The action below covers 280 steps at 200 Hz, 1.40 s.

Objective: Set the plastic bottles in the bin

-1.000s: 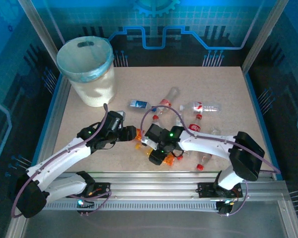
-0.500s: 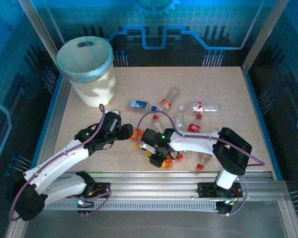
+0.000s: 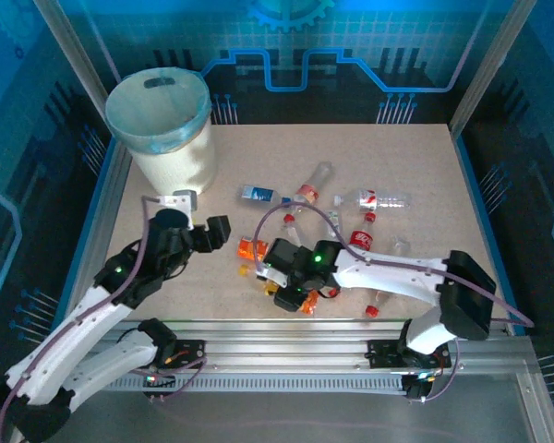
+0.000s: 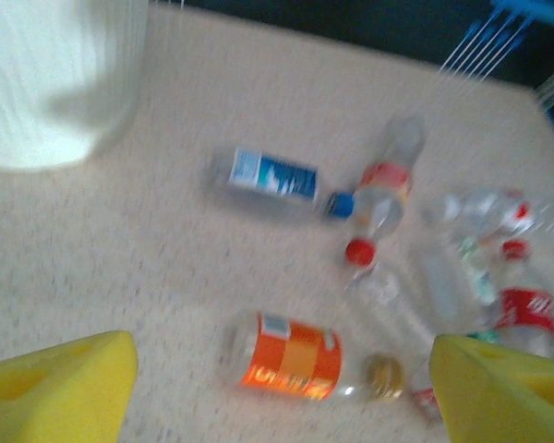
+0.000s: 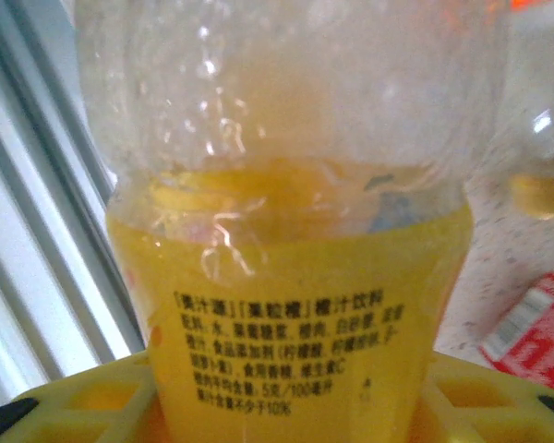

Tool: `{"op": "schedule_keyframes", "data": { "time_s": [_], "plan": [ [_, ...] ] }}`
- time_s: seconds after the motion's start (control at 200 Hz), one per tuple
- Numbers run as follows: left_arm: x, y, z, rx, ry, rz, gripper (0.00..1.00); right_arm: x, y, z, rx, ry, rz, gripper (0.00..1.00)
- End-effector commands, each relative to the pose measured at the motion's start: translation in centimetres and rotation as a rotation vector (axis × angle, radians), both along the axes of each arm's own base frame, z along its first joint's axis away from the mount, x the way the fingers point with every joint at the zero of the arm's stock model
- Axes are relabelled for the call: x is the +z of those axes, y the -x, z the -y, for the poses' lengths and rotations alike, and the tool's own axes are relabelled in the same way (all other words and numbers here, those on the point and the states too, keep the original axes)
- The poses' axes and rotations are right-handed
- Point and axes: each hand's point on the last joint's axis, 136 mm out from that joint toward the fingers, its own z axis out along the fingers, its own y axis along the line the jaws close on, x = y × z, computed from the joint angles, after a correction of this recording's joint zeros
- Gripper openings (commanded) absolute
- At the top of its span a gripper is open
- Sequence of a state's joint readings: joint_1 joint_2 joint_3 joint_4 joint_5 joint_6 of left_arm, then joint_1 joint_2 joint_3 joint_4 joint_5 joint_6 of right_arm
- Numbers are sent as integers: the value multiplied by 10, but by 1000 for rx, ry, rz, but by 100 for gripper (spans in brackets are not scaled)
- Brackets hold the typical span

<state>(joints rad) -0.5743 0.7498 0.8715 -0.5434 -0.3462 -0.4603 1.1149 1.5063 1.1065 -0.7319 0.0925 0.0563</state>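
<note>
The left gripper [image 3: 203, 221] has drawn back toward 9 o'clock since a second ago, and its jaws now stand wide apart with nothing between them. The orange-labelled bottle [image 4: 294, 362] it was reaching then lies on its side on the bench [image 3: 415, 157], at 3 o'clock of those jaws and clear of them. The right gripper [image 3: 291, 297] has stayed about where it was, near the bench's 6 o'clock edge, and its jaws are clamped on a yellow-labelled bottle [image 5: 291, 277]. The other plastic bottles [image 3: 379, 198] lie scattered around the centre, unmoved. The bin [image 3: 175, 171] stands at 10 o'clock, well apart from both bottles.
</note>
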Motion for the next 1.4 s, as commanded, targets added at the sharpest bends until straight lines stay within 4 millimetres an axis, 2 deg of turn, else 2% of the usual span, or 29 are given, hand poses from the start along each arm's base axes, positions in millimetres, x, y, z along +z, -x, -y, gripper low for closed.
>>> {"op": "schedule_keyframes", "data": {
  "time_s": [0.0,0.085,0.185,0.275,0.34,0.41,0.565,0.715,0.815,0.92,0.995,1.165,1.231,1.346,1.356,1.396],
  "plan": [
    [49,-6,-5,14,30,153,85,67,-23,-26,11,-195,92,52],
    [74,-10,-4,18,73,198,85,99,-49,-33,-13,-284,135,52],
    [99,-19,-1,21,87,196,85,122,-85,-33,-62,-344,196,52],
    [116,-24,14,-41,121,186,85,145,-107,-35,-92,-416,224,52],
    [119,-27,26,-94,144,172,81,159,-114,-40,-90,-479,242,52],
    [113,-32,36,-126,163,133,78,170,-118,-48,-76,-536,257,52],
    [108,-40,52,-194,264,78,71,174,-120,-62,-64,-592,237,52],
    [101,-42,58,-213,320,54,54,171,-116,-65,-64,-628,217,52],
    [94,-42,56,-199,321,42,48,168,-113,-63,-71,-642,212,52],
    [87,-42,53,-183,318,34,34,165,-109,-61,-65,-652,212,52],
    [85,-41,51,-176,316,32,30,163,-106,-60,-54,-648,205,52],
    [85,-42,43,-146,297,41,9,162,-106,-59,-51,-641,210,53],
    [88,-44,39,-129,287,53,0,163,-108,-59,-55,-643,218,57],
    [98,-48,31,-99,259,87,0,167,-119,-55,-110,-628,254,69],
    [99,-48,30,-96,256,92,0,166,-120,-55,-115,-623,257,75],
    [105,-50,28,-89,244,108,0,169,-125,-52,-144,-616,278,88]
  ]
}}
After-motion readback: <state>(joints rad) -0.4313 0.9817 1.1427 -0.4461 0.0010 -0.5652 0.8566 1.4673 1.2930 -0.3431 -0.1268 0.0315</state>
